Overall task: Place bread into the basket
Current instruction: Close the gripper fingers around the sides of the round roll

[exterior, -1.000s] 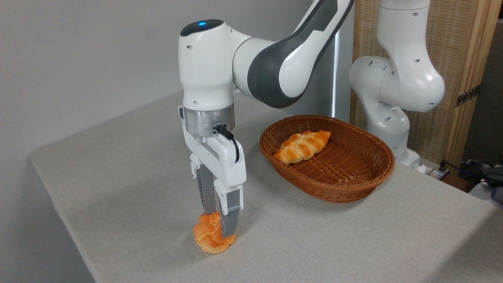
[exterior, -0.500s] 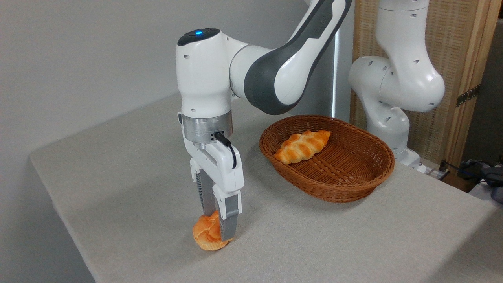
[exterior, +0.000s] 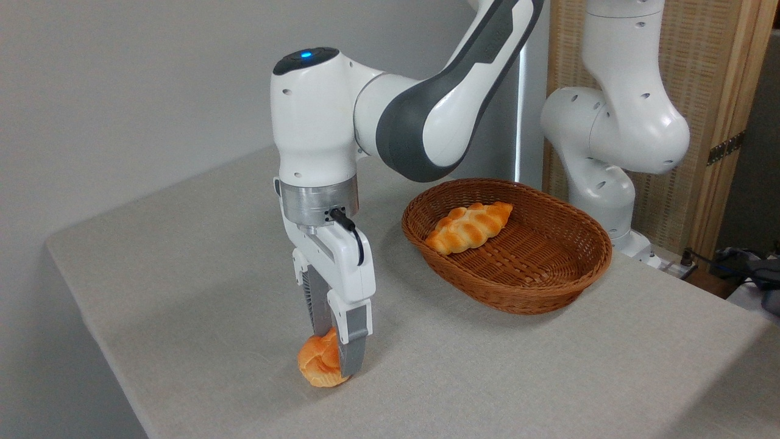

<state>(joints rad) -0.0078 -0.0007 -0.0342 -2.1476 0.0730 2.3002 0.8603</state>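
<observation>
I have the gripper (exterior: 334,353) open around the bun (exterior: 317,364) near the table's (exterior: 183,292) front edge. Basket (exterior: 536,286), with a loaf (exterior: 468,227) inside, sits well apart toward the back.

The pincer (exterior: 335,356) points straight down near the front left of the grey-clothed table (exterior: 183,292), its two fingers (exterior: 355,341) open on either side of the bread (exterior: 318,364), a small golden-orange knotted bun whose underside sits at the cloth. Well apart to the right stands the basket (exterior: 536,292), oval brown wicker, with a longer braided loaf (exterior: 468,227) lying inside along its left wall. Behind it rises the arm's white base (exterior: 609,134) before a slatted wooden screen (exterior: 719,91).
</observation>
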